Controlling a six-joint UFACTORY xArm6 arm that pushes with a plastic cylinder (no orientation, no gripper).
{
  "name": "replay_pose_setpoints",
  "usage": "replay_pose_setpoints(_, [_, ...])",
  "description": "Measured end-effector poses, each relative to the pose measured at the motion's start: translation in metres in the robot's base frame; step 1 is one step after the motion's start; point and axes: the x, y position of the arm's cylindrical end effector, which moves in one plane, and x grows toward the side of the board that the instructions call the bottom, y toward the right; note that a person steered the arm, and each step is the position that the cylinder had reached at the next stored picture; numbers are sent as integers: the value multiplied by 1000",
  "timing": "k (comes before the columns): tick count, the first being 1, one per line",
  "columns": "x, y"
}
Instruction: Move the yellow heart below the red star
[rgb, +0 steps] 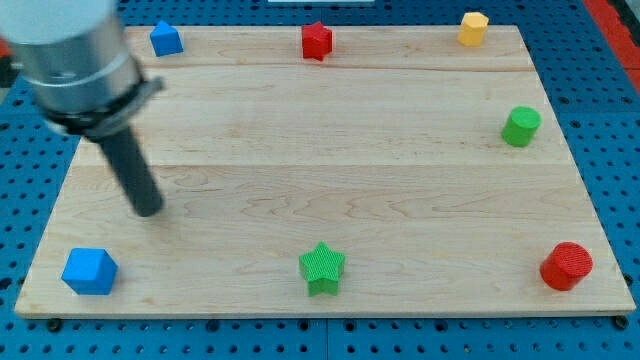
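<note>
Seven blocks lie spread around the edges of the wooden bench (330, 150), and my tip (148, 210) stands on it at the view's left, touching none of them. No pincer exists on this arm, only the dark rod, so nothing is spread, pressed together or pinching.

From the single camera view: the yellow block (473, 28) sits at the view's top right corner of the bench. It is the only yellow piece, so I take it for the heart the task names, though its shape reads more like a small angular lump from here. The red star (316, 41) sits at the top edge, near the middle, well apart from the yellow block and to its left. The spot below the red star is bare wood.

The relation that matters: the yellow block lies far from my tip, up and to the view's right, almost the whole bench away. In my judgement the tip must first travel past it to its right side, then push it leftward and slightly down.

Elsewhere: a blue block (166, 39) at top left, a blue cube (89, 271) at bottom left, a green star (321, 268) at bottom centre, a green cylinder (520, 126) at right, and a red cylinder (567, 266) at bottom right.
</note>
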Motion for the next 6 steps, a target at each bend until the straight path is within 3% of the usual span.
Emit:
replay_pose_setpoints(2, [-74, -77])
replay_pose_setpoints(4, [-146, -4])
replay_pose_setpoints(6, [-182, 81])
